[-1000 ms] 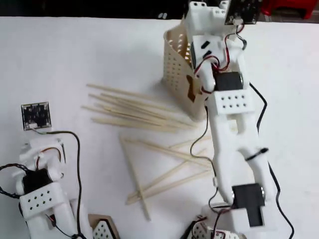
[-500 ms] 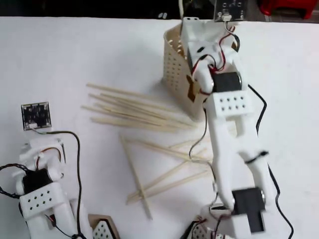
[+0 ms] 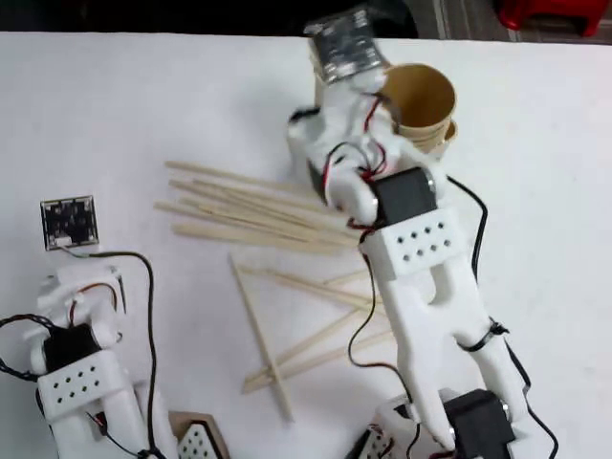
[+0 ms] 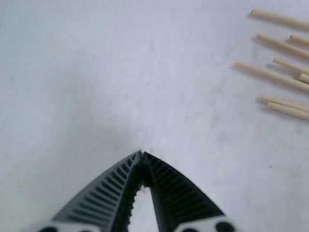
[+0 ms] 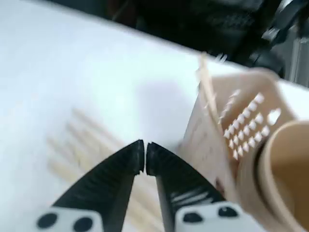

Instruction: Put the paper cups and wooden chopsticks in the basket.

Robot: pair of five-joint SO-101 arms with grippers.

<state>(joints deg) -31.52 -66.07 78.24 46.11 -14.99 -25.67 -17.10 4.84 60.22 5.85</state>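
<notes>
No text, number, label or sign can be read anywhere. The paper cup (image 3: pixel 418 96), the basket (image 5: pixel 241 121) wall and the white arm housing (image 3: pixel 413 247) are plain. The small dark board (image 3: pixel 69 222) carries nothing legible.

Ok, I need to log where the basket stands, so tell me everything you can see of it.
The basket is cream plastic by its look, with walls pierced by rows of small holes. It stands upright on the white table. A paper cup appears to sit inside it, and one chopstick sticks up past its rim.
</notes>
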